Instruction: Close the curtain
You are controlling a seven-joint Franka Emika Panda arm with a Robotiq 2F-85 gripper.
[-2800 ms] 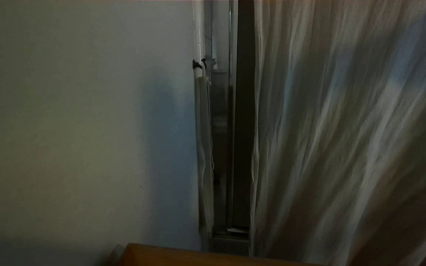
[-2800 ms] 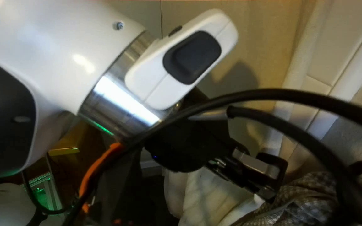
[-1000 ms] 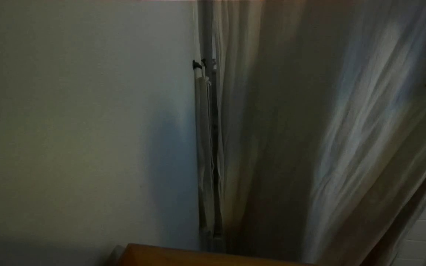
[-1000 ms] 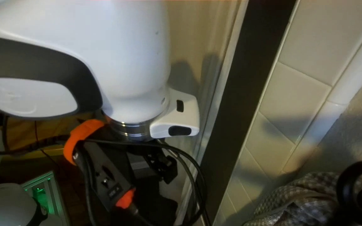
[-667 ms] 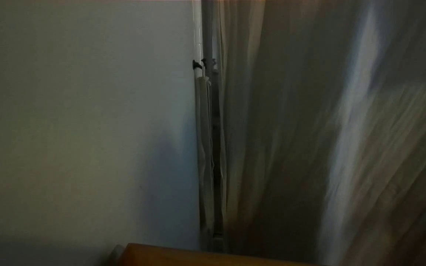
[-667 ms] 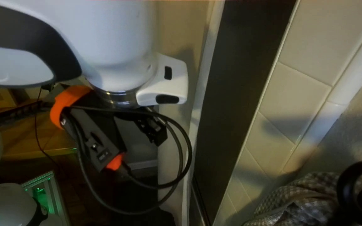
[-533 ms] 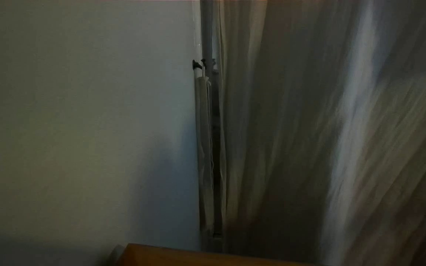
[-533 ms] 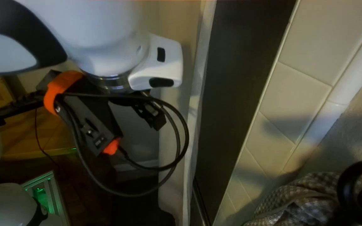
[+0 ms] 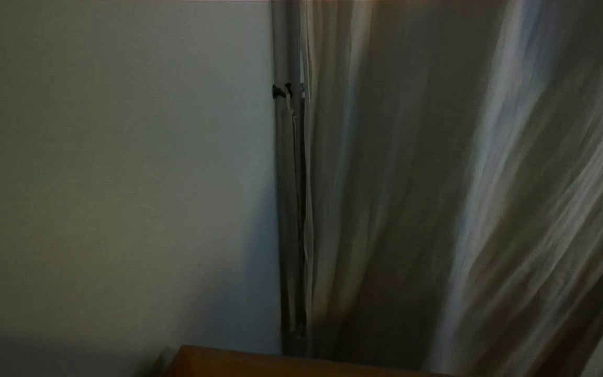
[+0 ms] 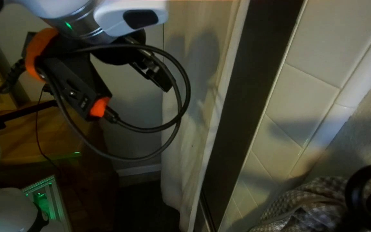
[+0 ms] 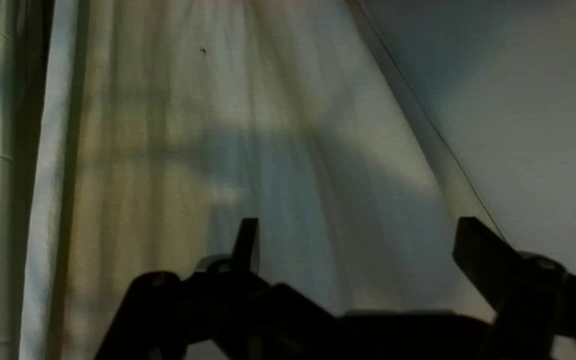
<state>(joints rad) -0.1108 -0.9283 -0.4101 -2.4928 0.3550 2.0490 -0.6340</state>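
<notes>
Claw (image 11: 357, 236): its two fingers (image 11: 488, 262) stand wide apart, with fabric showing through the space between them in the wrist view.
Curtain (image 11: 278, 195): beyond the claw, hanging in long soft folds, from left of it across to behind the right-hand finger.
Contact: whether fabric touches the claw, I cannot tell.
Shadow (image 11: 288, 160): on the curtain, straight ahead of the claw.
Grey wall (image 11: 533, 125): right of the claw in the wrist view, past the curtain's slanting edge.
Arm (image 10: 111, 19): above the claw in an exterior view.
Black cable (image 10: 188, 91): loops across the claw's tip there and hangs below it.
Orange strap (image 10: 39, 48): left of the claw.
Dark panel (image 10: 254, 80): right of the claw, just past the curtain.
Tiled wall (image 10: 330, 42): farther right.
Checked cloth (image 10: 304, 199): low on the right, well apart from the claw.
</notes>
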